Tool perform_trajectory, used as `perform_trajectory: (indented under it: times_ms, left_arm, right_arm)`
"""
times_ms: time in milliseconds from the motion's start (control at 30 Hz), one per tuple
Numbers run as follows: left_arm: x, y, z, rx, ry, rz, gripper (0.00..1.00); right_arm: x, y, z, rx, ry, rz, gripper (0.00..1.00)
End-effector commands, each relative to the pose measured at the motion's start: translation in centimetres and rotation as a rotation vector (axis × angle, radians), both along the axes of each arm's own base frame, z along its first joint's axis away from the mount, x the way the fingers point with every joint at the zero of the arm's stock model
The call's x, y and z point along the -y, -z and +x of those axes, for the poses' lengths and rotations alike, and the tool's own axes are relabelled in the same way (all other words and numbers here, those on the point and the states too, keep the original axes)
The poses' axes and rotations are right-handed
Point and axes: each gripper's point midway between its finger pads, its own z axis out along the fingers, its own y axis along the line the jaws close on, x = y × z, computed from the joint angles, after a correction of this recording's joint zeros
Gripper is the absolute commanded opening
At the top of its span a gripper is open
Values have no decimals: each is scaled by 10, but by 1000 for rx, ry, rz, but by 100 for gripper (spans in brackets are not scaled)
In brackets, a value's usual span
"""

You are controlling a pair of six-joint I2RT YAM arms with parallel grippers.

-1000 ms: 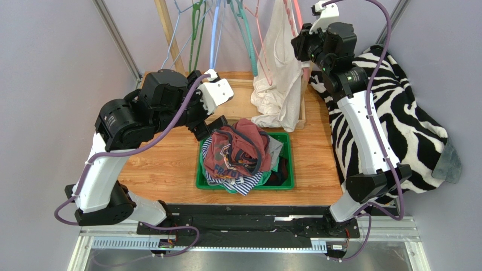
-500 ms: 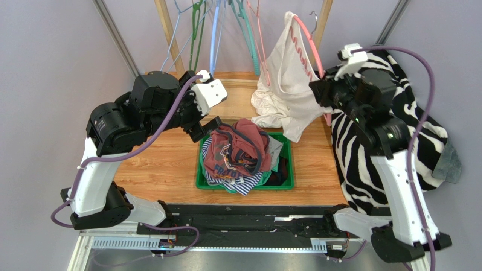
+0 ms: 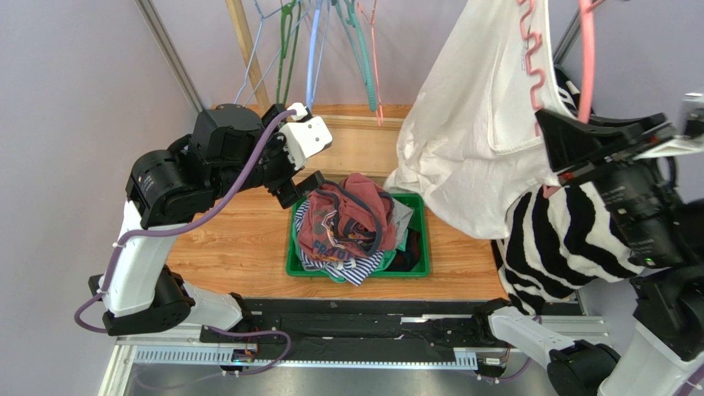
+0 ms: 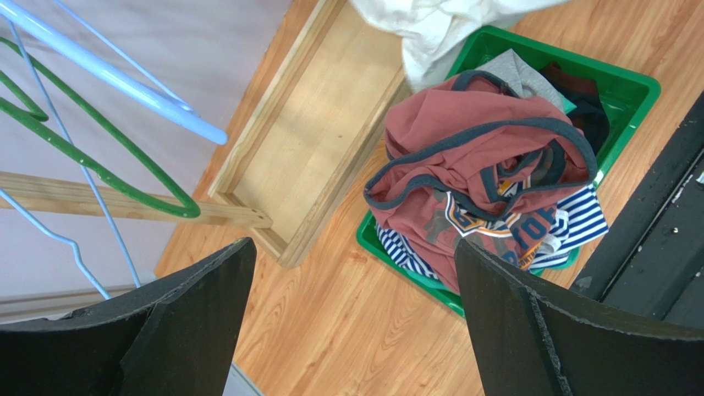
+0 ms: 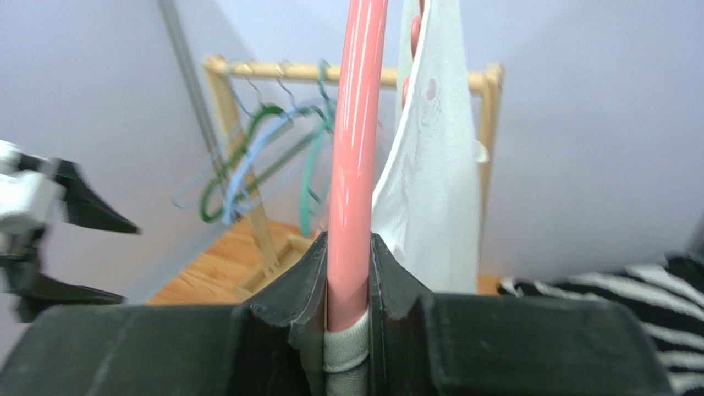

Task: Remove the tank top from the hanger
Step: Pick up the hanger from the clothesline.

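Bright, even light; soft shadows

Red shirt [image 4: 479, 157] print: partial letters, unreadable. No other txt.

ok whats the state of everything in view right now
tank top, still on the hanger, hanging loose
hanger, clamped in the right gripper, held high
right gripper, shut on the hanger
left gripper, open, empty, above the bin
bin, heaped with clothes
spare hangers, bare, on the rack
blanket, draped on the right
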Motion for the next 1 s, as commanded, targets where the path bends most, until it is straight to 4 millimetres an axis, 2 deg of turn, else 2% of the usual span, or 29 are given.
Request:
perform_trajectory:
  times_ms: [0, 33, 100, 167, 200, 233, 267, 300, 333, 367, 400, 467, 500, 767, 867, 967]
  left_arm:
    - [-14, 2, -12, -18, 3, 20, 99]
    - [-16, 2, -12, -20, -1, 22, 99]
    - [-16, 2, -12, -17, -1, 22, 99]
    - [-17, 2, -11, -15, -6, 27, 99]
    - [-18, 2, -12, -15, -6, 24, 99]
    - [-17, 2, -12, -15, -5, 24, 99]
    - [-18, 2, -12, -15, -8, 24, 99]
    - [-18, 2, -12, -14, -6, 25, 99]
    - [-18, 2, -12, -16, -9, 23, 99]
    - [-17, 2, -12, -17, -6, 22, 99]
    - [-18, 2, -12, -18, -8, 24, 99]
    - [-18, 2, -12, -19, -9, 22, 99]
    - [-18, 3, -13, -21, -7, 23, 99]
    - [-19, 0, -13, -17, -12, 16, 99]
    - [-21, -1, -15, -18, -10, 10, 99]
    - [-24, -2, -15, -17, -17, 1, 99]
  right_arm:
    - [-35, -69, -30, 231, -237, 1, 0]
    - [-52, -71, -33, 247, -333, -26, 0]
    - [-60, -93, -49, 345, -413, -17, 0]
    - [-68, -109, -52, 400, -465, -4, 0]
    - [-68, -120, -63, 437, -492, 6, 0]
    - [-75, -121, -67, 445, -543, -5, 0]
    - [-81, -127, -62, 468, -575, -6, 0]
    - [-85, -130, -65, 480, -608, 2, 0]
    - [-89, -137, -76, 522, -666, 7, 0]
    - [-93, -139, -75, 526, -696, 14, 0]
    - [-94, -143, -76, 538, -712, 21, 0]
    - [-93, -154, -91, 588, -743, 32, 0]
    - [-95, -156, -86, 588, -750, 37, 0]
    - [-86, -184, -108, 734, -761, 93, 0]
    - [-87, -190, -95, 736, -746, 120, 0]
    - [-93, -186, -79, 699, -761, 130, 0]
